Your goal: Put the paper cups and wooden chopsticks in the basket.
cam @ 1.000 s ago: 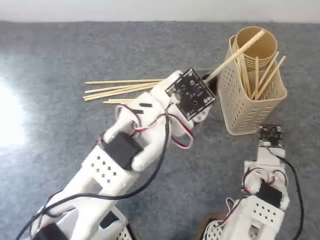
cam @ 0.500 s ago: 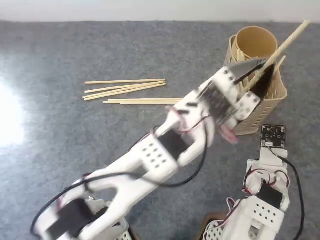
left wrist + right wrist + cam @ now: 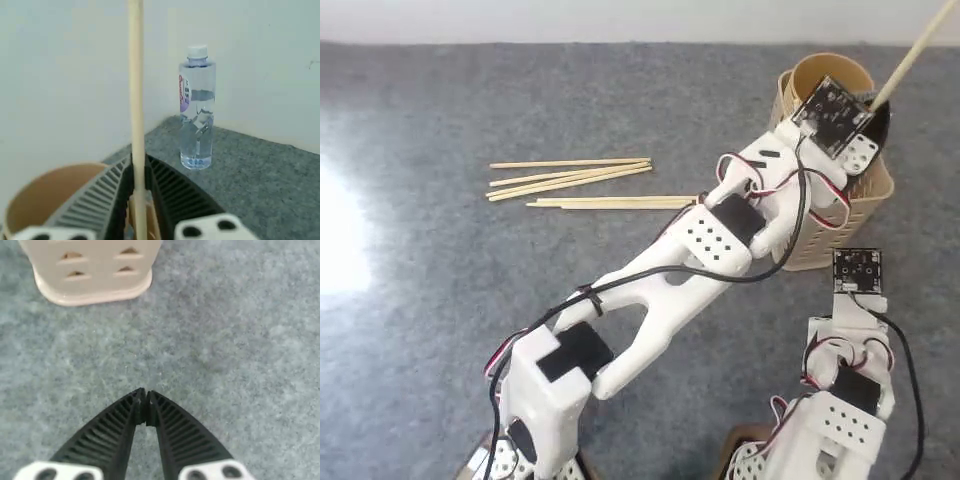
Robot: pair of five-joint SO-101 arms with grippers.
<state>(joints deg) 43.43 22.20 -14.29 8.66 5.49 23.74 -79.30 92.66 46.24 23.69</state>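
over the basket [image 3: 817, 228] at the far right of the table [image 3: 420, 110], the left gripper [image 3: 136, 167] was pinched tight on a single chopstick [image 3: 135, 75]. the stick stood nearly upright between the jaws, with most of its length above them, and in the high view its upper end slanted out past the basket's rim. a paper cup [image 3: 825, 75] sat inside the basket, just beside that gripper. a loose fan of chopsticks [image 3: 570, 172] and a second pair [image 3: 615, 203] lay flat on the table, well apart from the basket, the pair partly under the left arm. the right gripper [image 3: 145, 402] was pressed together on nothing, low over the table near the basket's foot. a water bottle [image 3: 196, 107] stood farther off. the main risk looked to be the release: held so low with a long free end, the stick could topple over the rim if let go while tilted. its lower tip, which was hidden, might also catch on the cup's edge instead of sliding down beside it. the basket seemed light, so a push from the arm stretched across it could shove or tip it. pulling back low might also sweep the pair underneath out of line.
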